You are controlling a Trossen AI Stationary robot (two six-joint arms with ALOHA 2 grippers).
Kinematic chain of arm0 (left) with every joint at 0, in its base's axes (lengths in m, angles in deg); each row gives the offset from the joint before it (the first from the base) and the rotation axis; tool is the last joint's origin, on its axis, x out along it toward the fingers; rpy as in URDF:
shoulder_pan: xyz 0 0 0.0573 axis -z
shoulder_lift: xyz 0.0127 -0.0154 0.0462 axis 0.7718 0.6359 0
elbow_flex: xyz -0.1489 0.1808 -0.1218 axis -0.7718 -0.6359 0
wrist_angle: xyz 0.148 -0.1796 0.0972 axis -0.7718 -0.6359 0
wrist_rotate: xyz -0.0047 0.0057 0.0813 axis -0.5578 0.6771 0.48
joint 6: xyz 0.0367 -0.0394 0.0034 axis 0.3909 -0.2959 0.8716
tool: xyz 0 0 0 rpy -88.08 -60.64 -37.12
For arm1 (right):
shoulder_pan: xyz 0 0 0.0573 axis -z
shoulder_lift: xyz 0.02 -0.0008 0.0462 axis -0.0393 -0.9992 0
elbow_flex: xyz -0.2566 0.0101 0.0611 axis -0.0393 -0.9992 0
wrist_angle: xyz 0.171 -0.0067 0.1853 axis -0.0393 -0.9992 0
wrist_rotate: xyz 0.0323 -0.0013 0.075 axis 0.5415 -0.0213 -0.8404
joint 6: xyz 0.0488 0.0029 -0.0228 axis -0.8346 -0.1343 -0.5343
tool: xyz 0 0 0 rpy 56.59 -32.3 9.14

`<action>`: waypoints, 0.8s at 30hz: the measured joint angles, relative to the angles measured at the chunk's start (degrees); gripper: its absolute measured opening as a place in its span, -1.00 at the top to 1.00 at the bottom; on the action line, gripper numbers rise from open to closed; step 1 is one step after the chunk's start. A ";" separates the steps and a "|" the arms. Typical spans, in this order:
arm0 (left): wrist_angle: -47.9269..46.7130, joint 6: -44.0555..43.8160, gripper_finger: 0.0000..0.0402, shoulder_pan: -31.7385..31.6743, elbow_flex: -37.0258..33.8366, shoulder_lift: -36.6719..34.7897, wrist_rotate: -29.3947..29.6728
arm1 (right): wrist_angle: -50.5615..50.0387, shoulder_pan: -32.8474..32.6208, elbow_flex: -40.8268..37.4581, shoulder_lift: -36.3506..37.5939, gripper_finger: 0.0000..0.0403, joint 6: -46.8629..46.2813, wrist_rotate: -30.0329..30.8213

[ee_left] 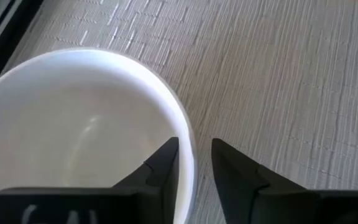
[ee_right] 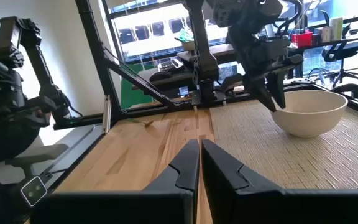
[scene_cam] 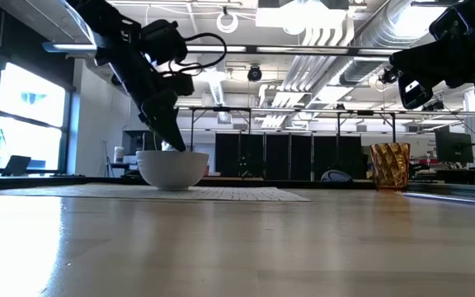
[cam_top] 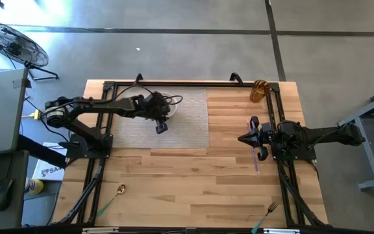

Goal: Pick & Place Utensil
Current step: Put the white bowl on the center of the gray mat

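Note:
A white bowl sits by its base on a grey woven placemat, also seen in the low view and the right wrist view. My left gripper hangs over its rim, open, one finger inside and one outside. My right gripper is shut and raised above the table's right side. A purple utensil lies on the wood under it. A gold spoon with a green handle and a teal-handled fork lie near the near edge. My left gripper comes down from above and straddles the bowl's rim on the side facing the near edge. One finger is inside the bowl, the other outside with a gap to the rim. I cannot tell whether the inner finger touches. The bowl stays on the mat.
A gold faceted cup stands at the far right corner, also in the low view. Black frame rails run along the table's left and right sides. Bare wood spreads across the near middle.

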 joint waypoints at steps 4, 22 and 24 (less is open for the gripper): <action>-4.78 0.00 0.47 0.41 2.35 -0.47 0.22 | 0.00 -0.02 0.00 0.00 0.94 0.00 0.00; -2.72 0.87 0.46 -0.68 2.87 -0.94 7.47 | -0.44 -0.02 0.00 0.00 0.94 0.00 -0.02; -3.19 2.08 0.46 -2.34 2.84 0.11 5.95 | -0.33 -0.02 0.00 -0.02 0.94 0.00 0.01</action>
